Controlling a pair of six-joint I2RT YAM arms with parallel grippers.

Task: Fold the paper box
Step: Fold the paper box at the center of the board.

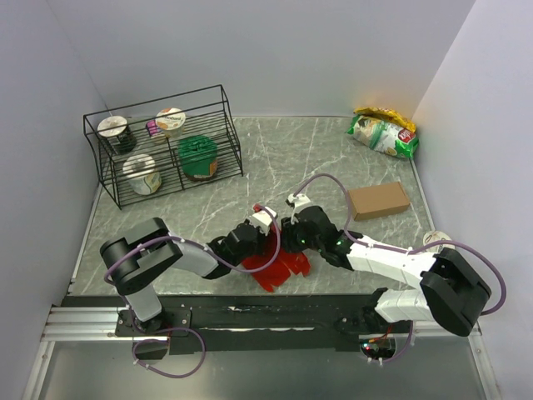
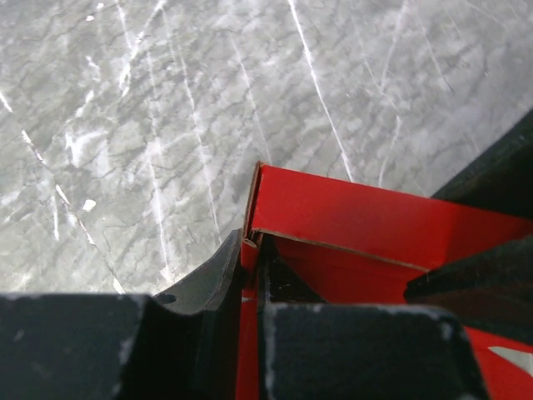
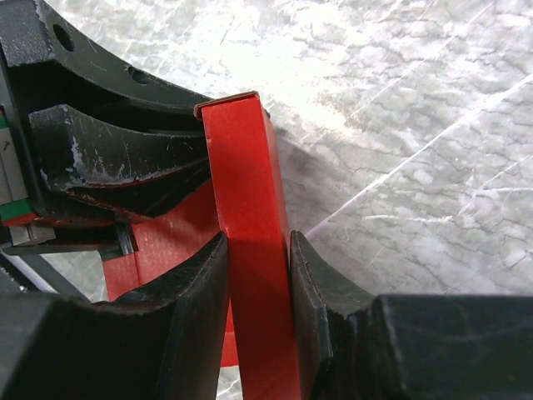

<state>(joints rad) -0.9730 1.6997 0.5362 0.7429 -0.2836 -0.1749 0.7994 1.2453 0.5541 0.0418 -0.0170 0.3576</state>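
The paper box is a bright red creased card sheet lying at the table's near middle, with one wall raised. In the left wrist view my left gripper is shut on a thin upright red wall of the paper box at its corner. My right gripper is shut on a folded upright strip of the paper box, with a finger pressed against each side. From above, the left gripper and right gripper meet over the sheet's far edge. The left fingers show just beside the strip.
A black wire basket with several cups stands at the back left. A plain brown cardboard box lies right of centre, and a green and yellow snack bag sits in the back right corner. A small cup is by the right wall.
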